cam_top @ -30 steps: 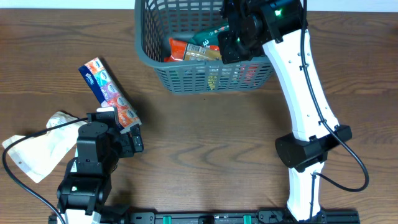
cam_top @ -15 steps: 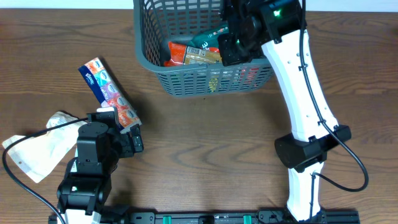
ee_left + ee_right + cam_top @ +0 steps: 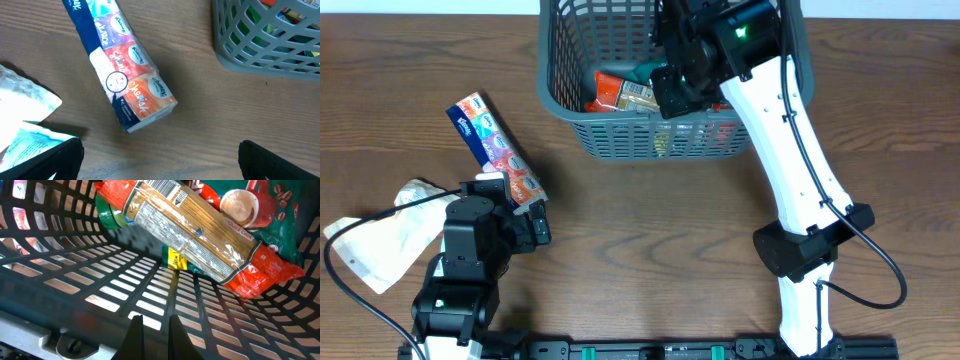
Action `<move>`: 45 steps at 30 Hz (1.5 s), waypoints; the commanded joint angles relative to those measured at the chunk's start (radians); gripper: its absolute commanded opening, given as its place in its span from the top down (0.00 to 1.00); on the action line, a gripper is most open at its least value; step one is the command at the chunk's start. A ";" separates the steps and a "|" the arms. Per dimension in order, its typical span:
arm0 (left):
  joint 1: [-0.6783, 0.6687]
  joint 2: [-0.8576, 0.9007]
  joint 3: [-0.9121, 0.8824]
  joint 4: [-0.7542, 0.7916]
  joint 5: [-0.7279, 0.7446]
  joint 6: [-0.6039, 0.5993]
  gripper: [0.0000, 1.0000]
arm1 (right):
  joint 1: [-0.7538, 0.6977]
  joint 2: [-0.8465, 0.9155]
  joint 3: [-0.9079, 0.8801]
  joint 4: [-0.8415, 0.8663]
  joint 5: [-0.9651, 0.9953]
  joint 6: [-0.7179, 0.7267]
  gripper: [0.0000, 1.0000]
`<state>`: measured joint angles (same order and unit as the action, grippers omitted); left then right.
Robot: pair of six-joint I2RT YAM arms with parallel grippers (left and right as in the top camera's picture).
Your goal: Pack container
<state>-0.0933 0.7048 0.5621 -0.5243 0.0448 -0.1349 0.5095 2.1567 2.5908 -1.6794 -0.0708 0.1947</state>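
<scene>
Wood-grain desk (image 3: 650,240) from overhead: the container (image 3: 620,140) sits at twelve o'clock with the right gripper (image 3: 670,90) dipped inside. A tissue pack (image 3: 495,150) and a white pouch (image 3: 380,235) lie around eight o'clock.

Left wrist: the left gripper (image 3: 160,160) has its jaws spread wide and empty.

Right wrist: jaws are pressed together near the lattice wall, with packets (image 3: 200,230) at one o'clock.

The basket looks stiff, light and apt to slide. Its thick rim seems the best hold.

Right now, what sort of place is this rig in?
Likely a robot manipulation test bench: a brown wood-grain table with a black mounting rail along one edge, plus staged goods: a dark grey lattice plastic basket and a colourful tissue multipack.
</scene>
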 commanded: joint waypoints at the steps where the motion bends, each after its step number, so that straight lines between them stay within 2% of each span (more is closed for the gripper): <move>1: 0.003 0.000 0.023 -0.002 -0.012 -0.009 0.01 | 0.024 -0.019 0.002 -0.019 -0.035 0.012 0.99; 27: 0.003 0.000 0.023 -0.002 -0.011 -0.010 0.02 | 0.059 -0.061 0.001 -0.018 -0.034 0.022 0.99; 31: 0.003 0.000 0.023 -0.002 -0.011 -0.009 0.01 | 0.059 -0.061 0.001 -0.002 0.032 0.022 0.99; 33: 0.003 0.000 0.023 -0.002 -0.011 -0.009 0.01 | 0.055 -0.061 0.001 0.026 0.103 0.021 0.93; 35: 0.003 0.000 0.023 -0.002 -0.011 -0.009 0.01 | 0.046 -0.063 0.001 0.068 0.161 0.021 0.74; 36: 0.003 0.000 0.023 -0.003 -0.012 -0.009 0.01 | 0.039 -0.064 0.001 0.089 0.184 0.021 0.73; 39: 0.003 0.000 0.023 -0.003 -0.011 -0.009 0.01 | 0.002 -0.069 0.001 0.141 0.212 0.013 0.73; 42: 0.003 0.000 0.023 -0.004 -0.012 -0.010 0.01 | -0.048 -0.072 0.002 0.171 0.212 0.014 0.78; 43: 0.003 0.000 0.023 -0.006 -0.011 -0.009 0.02 | -0.067 -0.072 0.002 0.172 0.213 0.014 0.82; 45: 0.003 -0.001 0.023 -0.008 -0.012 -0.009 0.01 | -0.104 -0.072 0.001 0.164 0.212 0.023 0.99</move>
<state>-0.0933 0.7048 0.5621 -0.5278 0.0448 -0.1349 0.4618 2.1174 2.5908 -1.5097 0.1032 0.1997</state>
